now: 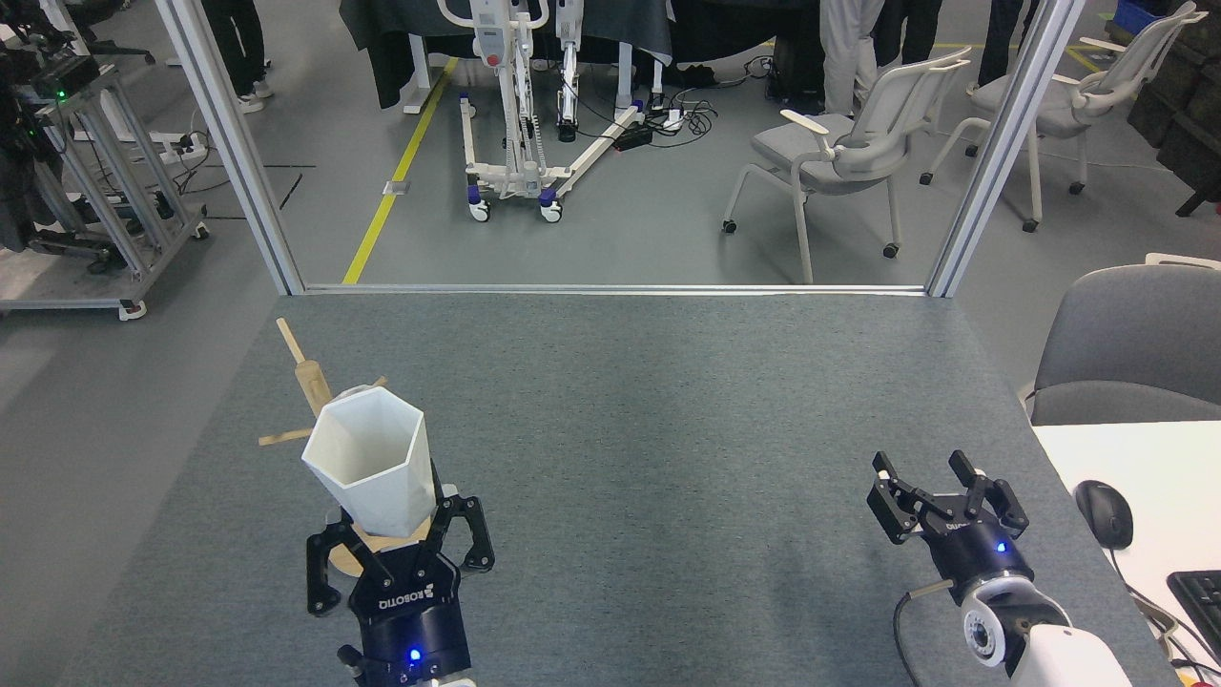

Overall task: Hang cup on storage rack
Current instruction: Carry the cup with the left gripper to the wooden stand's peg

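Two grippers are in view, but only one matters right now. The cup (369,466) is held by its narrow base in the left gripper (399,546), fingers (456,523) clamped round it, mouth up and tipped a bit to the left. It's carried above the tabletop (668,439) and sits right in front of the rack (307,382), so most of the post and the round base are covered up. Only the top of the post and a couple of pegs can be seen poking out behind the rim. A bit of handle seems to show at the far rim, facing the post, though that's hard to be sure of. So the loop probably needs lining up with a peg from this side. The right gripper (933,494) is parked well apart with fingers spread, nothing in it.
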Controlling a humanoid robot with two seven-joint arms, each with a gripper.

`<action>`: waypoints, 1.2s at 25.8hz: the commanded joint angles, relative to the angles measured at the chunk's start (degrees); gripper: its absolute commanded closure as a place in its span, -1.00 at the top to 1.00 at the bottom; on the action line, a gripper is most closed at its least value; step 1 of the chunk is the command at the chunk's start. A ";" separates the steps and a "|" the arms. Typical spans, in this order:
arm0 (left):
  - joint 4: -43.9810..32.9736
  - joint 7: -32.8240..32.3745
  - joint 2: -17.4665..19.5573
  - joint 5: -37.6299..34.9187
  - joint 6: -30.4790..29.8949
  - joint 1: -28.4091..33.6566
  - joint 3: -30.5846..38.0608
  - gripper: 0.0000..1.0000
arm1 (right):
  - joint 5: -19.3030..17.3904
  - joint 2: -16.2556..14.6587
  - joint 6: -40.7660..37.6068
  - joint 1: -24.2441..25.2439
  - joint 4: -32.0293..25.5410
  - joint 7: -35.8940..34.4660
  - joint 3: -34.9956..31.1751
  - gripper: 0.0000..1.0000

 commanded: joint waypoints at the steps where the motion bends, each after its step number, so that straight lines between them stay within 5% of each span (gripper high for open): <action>1: -0.08 -0.41 0.29 -1.93 3.66 0.55 0.05 -1.00 | 1.03 0.04 0.00 1.87 0.14 -0.40 -0.08 1.00; 8: 0.89 -2.25 1.26 -2.02 5.77 1.34 4.53 -1.00 | 1.30 -0.05 5.36 2.05 -1.18 -0.31 0.18 1.00; 14: 4.40 -3.39 3.02 -2.28 3.40 1.78 7.17 -1.00 | 2.35 0.04 11.60 2.66 -14.19 1.88 -0.87 1.00; 16: 5.46 -3.39 3.63 -2.19 2.70 1.78 7.79 -1.00 | 5.25 0.57 15.47 3.81 -18.32 4.43 -1.57 1.00; 22: 8.54 -3.57 4.25 -2.02 0.15 0.90 7.96 -1.00 | 21.16 9.00 17.58 7.50 -22.36 7.16 -7.99 1.00; 31: 9.50 -5.94 5.13 -0.26 1.56 -0.41 9.10 -1.00 | 21.25 8.74 17.49 7.50 -21.22 7.16 -8.17 1.00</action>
